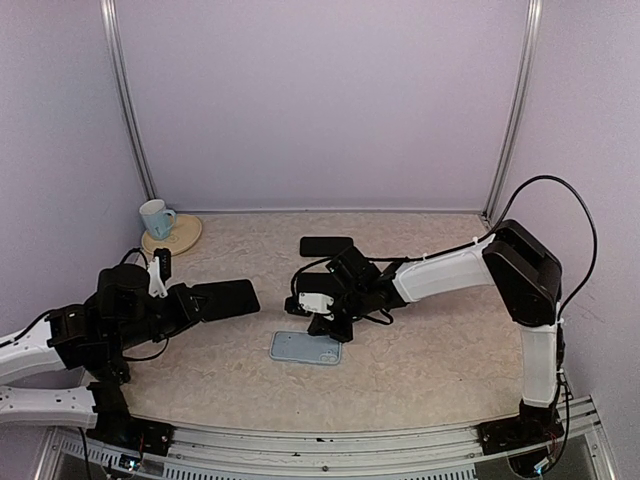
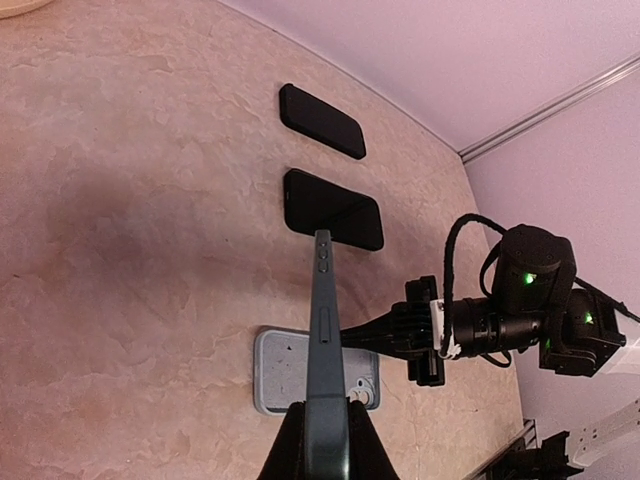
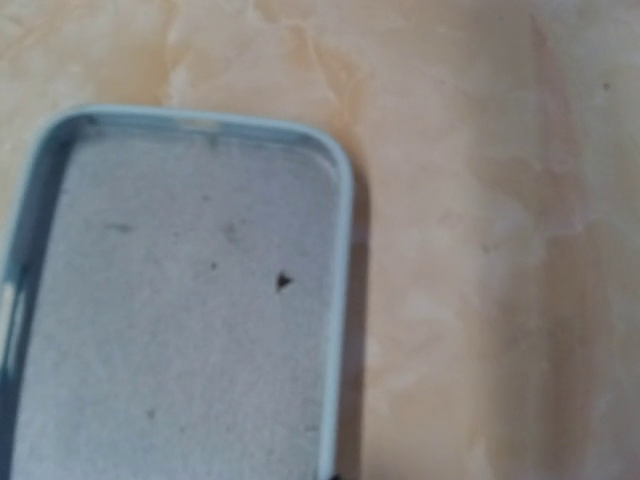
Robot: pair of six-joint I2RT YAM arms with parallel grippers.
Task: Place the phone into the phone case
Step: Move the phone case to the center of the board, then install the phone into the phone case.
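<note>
My left gripper (image 2: 325, 445) is shut on the dark phone (image 2: 324, 330) and holds it edge-on above the table; in the top view the phone (image 1: 226, 298) sticks out to the right of the left gripper (image 1: 185, 305). The light blue phone case (image 1: 305, 347) lies open side up on the table, below the phone's near end in the left wrist view (image 2: 285, 372). My right gripper (image 1: 322, 325) reaches to the case's far rim with its fingers together. In the right wrist view the case (image 3: 180, 310) fills the left half and the fingers barely show.
A black phone-shaped slab (image 1: 326, 245) lies near the back, and a second one (image 2: 333, 208) lies between it and the case. A pale blue mug (image 1: 155, 217) stands on a round wooden coaster (image 1: 185, 236) at the back left.
</note>
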